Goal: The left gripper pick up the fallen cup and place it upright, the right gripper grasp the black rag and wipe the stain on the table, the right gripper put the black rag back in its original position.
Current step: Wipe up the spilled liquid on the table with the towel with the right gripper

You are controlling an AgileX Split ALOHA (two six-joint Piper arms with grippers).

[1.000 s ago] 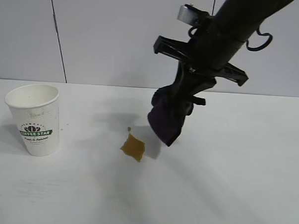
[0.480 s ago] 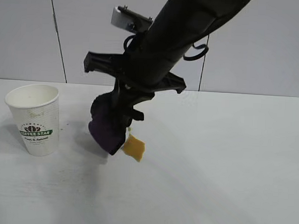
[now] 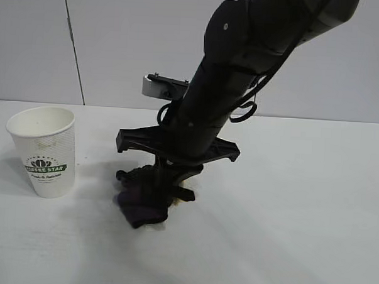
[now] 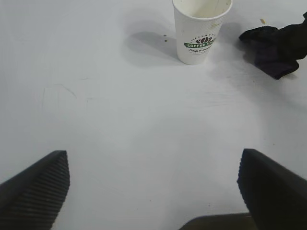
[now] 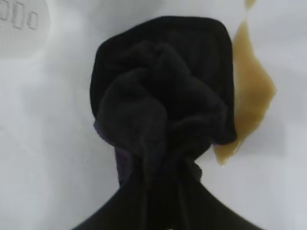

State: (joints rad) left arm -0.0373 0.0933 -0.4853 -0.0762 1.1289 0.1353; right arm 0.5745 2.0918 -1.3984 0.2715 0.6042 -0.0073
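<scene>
The white cup (image 3: 44, 151) with the green Coffee Star logo stands upright at the left of the table (image 3: 287, 215); it also shows in the left wrist view (image 4: 200, 29). My right gripper (image 3: 154, 192) is shut on the black rag (image 3: 141, 203) and presses it onto the table. In the right wrist view the black rag (image 5: 160, 91) covers one side of the amber stain (image 5: 249, 81). In the exterior view the stain is almost fully hidden behind the arm. My left gripper (image 4: 153, 191) is open and empty above bare table, well away from the cup.
A grey panelled wall (image 3: 118, 44) rises behind the table's back edge. The right arm (image 3: 243, 75) slants down from the upper right across the middle of the scene.
My right gripper has swung left and come down with the rag, from hanging above the table right of the stain to pressing the rag onto the table at the stain. The cup has not moved.
</scene>
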